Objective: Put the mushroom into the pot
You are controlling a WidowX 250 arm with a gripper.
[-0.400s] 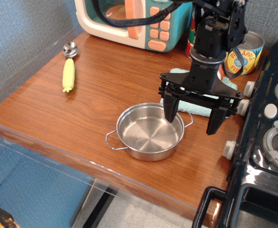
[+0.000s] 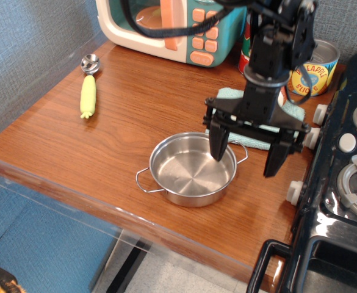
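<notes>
The gripper is sliding a tiny bit toward 6 o'clock from where it was a moment ago. Its fingers are spread wide, holding nothing. One finger is hanging over the pot at its 2 o'clock edge. The pot is empty. A bit of the mushroom is showing on the cloth behind the gripper, and the arm has yet to grab it.
</notes>
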